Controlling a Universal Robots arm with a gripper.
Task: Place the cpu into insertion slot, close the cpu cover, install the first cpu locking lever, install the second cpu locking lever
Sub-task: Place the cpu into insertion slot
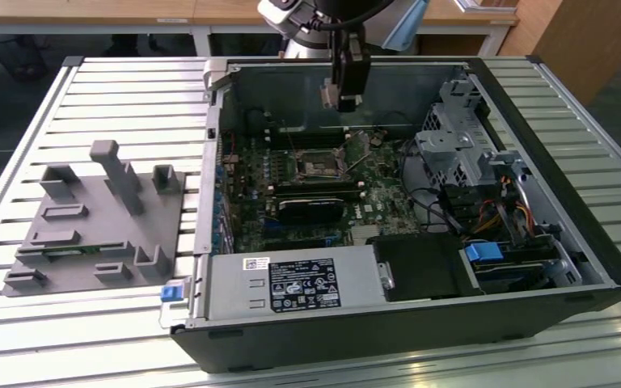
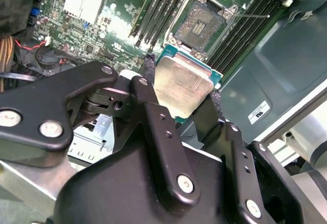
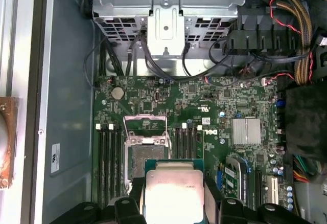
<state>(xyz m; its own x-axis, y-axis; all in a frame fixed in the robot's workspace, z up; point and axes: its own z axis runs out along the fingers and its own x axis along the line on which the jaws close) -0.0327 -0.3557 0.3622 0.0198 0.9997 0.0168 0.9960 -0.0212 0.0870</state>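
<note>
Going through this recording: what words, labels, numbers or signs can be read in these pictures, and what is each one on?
No text here can be read.
Black label on the power supply: white print and symbols, too small to read.
White sticker on the grey case panel: dark marks, too small to read.
Top of the cpu: faint print, not legible.

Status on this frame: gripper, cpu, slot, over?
Copy: gripper shut on cpu, above motherboard; insertion slot empty, open; nothing between them.
</note>
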